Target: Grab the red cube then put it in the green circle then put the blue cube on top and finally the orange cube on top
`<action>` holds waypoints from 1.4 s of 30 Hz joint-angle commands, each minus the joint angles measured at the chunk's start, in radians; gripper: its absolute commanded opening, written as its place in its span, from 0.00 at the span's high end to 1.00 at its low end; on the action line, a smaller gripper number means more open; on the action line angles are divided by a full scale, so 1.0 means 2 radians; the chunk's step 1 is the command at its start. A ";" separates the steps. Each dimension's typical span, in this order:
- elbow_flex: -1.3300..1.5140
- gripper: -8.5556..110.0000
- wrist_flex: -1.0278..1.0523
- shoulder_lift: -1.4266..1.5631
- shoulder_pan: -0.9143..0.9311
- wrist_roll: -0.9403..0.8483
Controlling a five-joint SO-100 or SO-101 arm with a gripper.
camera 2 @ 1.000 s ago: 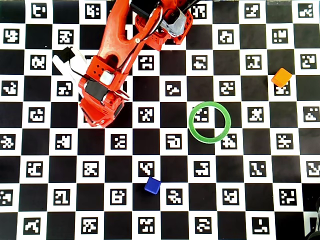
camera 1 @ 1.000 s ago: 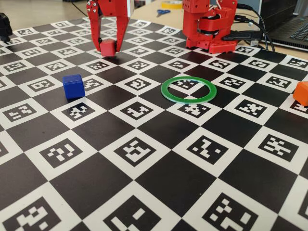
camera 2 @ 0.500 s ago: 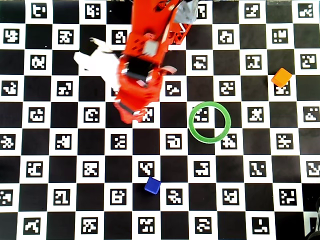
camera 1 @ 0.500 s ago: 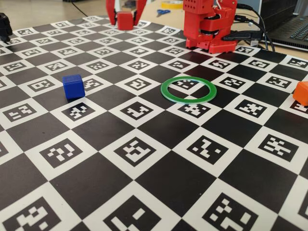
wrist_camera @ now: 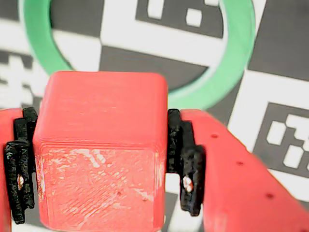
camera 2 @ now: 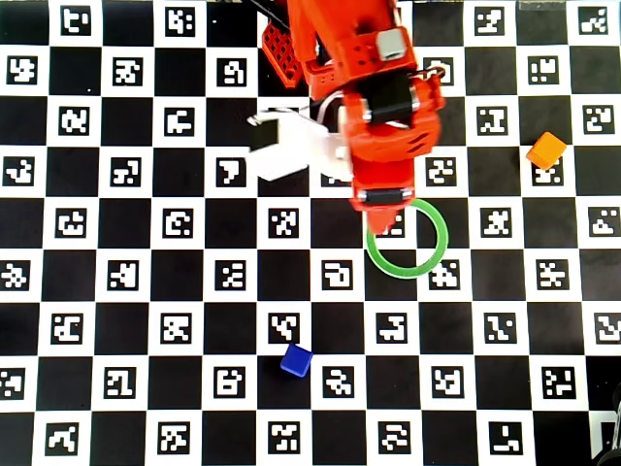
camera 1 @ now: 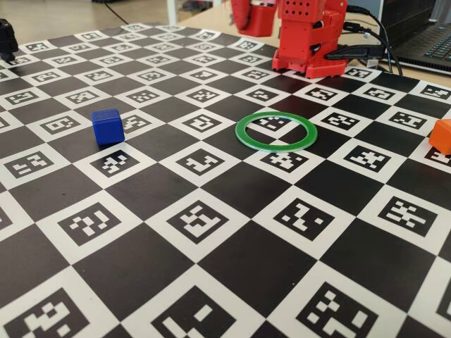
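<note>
The gripper (wrist_camera: 101, 164) is closed on the red cube (wrist_camera: 101, 159), its black pads pressing both side faces, and holds it in the air over the near edge of the green ring (camera 2: 408, 237) (the overhead view shows the arm tip at the rim, not the middle). I judge it should move over the centre, go down straight, and open only when the cube touches the checkered mat (camera 2: 146, 291)
</note>
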 commanded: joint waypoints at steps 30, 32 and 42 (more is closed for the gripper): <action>0.012 0.90 -0.175 -0.147 -0.054 -0.092; 0.020 0.90 -0.181 -0.147 -0.050 -0.095; 0.055 0.90 -0.206 -0.148 -0.039 -0.104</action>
